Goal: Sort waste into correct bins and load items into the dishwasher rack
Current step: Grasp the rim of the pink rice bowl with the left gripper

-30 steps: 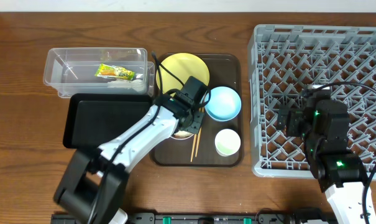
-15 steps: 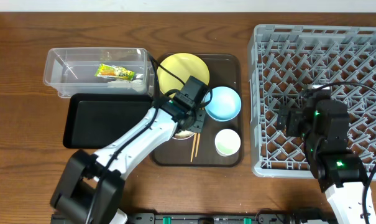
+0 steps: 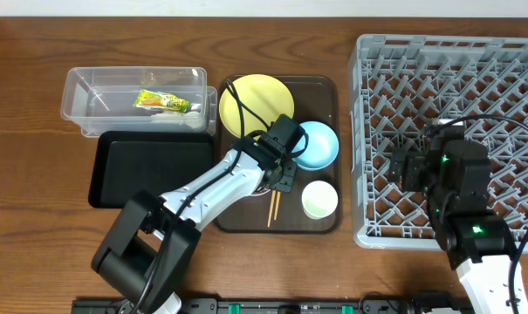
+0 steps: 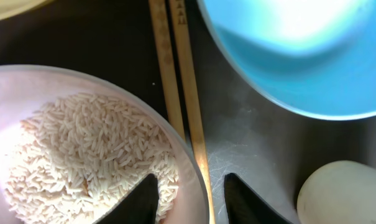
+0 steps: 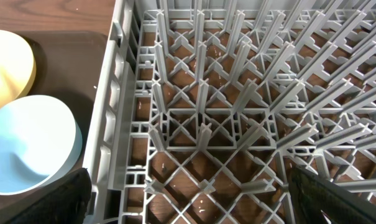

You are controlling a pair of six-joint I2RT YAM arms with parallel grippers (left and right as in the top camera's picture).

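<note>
My left gripper (image 3: pixel 279 171) (image 4: pixel 191 186) straddles the right rim of the white bowl (image 4: pixel 26 93). One finger rests inside on the rice (image 4: pixel 82 149) and the other stands outside next to the chopsticks (image 4: pixel 175 74). The jaws are open, with small gaps to the rim. The arm hides most of the white bowl in the overhead view. The light blue bowl (image 3: pixel 314 144), the white cup (image 3: pixel 319 200) and the yellow plate (image 3: pixel 255 100) sit on the brown tray. The snack wrapper (image 3: pixel 161 101) lies in the clear tub (image 3: pixel 89 87). My right gripper (image 3: pixel 401 166) (image 5: pixel 194 199) hangs wide open over the dishwasher rack (image 3: pixel 456 70).
The black tray (image 3: pixel 150 166) lies left of the brown serving tray (image 3: pixel 326 87), just below the clear tub. The chopsticks (image 3: pixel 273 205) run along the brown tray between the white bowl and the cup. The rack's upright pegs (image 5: pixel 237 93) fill the right wrist view.
My left gripper has shifted a little right and towards the table's front, over the bowl's rim, and its jaws have narrowed. The right arm has not moved.
</note>
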